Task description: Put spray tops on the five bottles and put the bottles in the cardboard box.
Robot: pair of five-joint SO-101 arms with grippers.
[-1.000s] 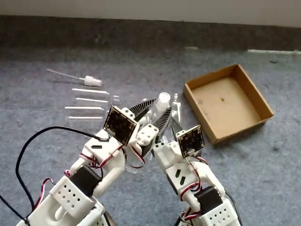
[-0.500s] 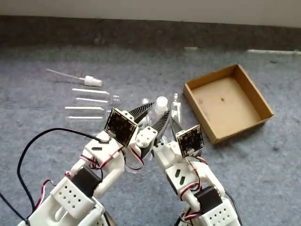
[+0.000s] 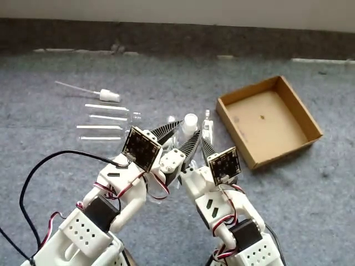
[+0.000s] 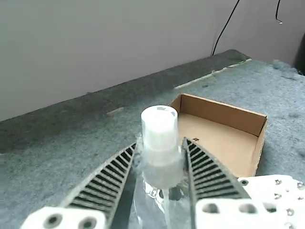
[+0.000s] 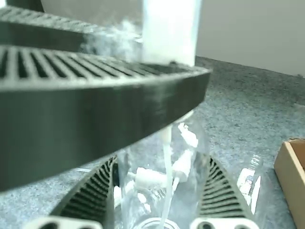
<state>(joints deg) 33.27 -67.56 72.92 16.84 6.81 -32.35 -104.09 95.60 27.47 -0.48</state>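
Left gripper (image 4: 159,145) is closed on the white spray top (image 4: 159,125), which is pinched between its 2 black ribbed fingers (image 4: 108,177). The top is held upright, seated on the neck of a clear bottle (image 5: 157,191). A thin white tube can be seen through the glass, running down inside the bottle.

Right gripper (image 5: 162,164) is closed on that same bottle lower down, with 1 ribbed finger pressed against each side of its body. The bottle is held upright between the 2 arms, above the grey carpeted surface (image 3: 166,83). Whether the bottle bears any print cannot be told.

Just beyond the grippers, a second bottle (image 3: 207,124), also clear, is seen on the carpet between them and the cardboard box (image 3: 249,91). The box lies open on the right arm's side, near the grippers but apart from them. Its inside is plain brown, marked by 1 small dark spot on the floor; no bottle is in it yet.

On the left arm's side, well apart from the box, 1 loose spray top (image 3: 109,96) lies flat with its tube stretched out. Below it, 2 clear bottles are laid side by side, their edges showing as 4 thin pale streaks.
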